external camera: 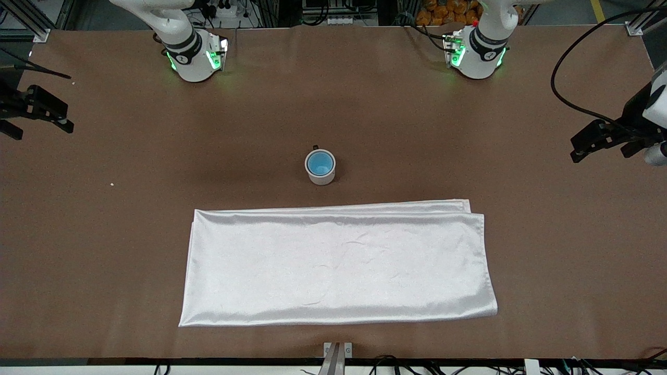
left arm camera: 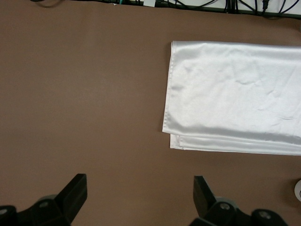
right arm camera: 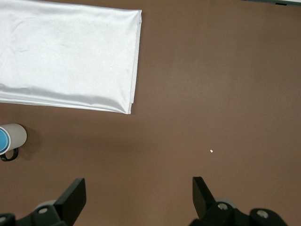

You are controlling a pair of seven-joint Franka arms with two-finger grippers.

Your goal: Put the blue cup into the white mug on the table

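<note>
White arms (external camera: pixel 182 36), green-lit bases, black jaws, black cables.

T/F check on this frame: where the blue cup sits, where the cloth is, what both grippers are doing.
1. The blue cup sits inside the white mug. True.
2. The mug stands on the white cloth. False: it stands on the bare table, farther from the front camera than the cloth.
3. The left gripper holds the cup. False: it is open and empty.
4. The right gripper is open and empty. True.

A robotics lab: two white arm bases (external camera: pixel 195 54) bolted along the counter (external camera: pixel 104 234) at the frame's top, cables (external camera: pixel 573 78) and aluminium framing (external camera: pixel 31 21) in the upper corners.
</note>
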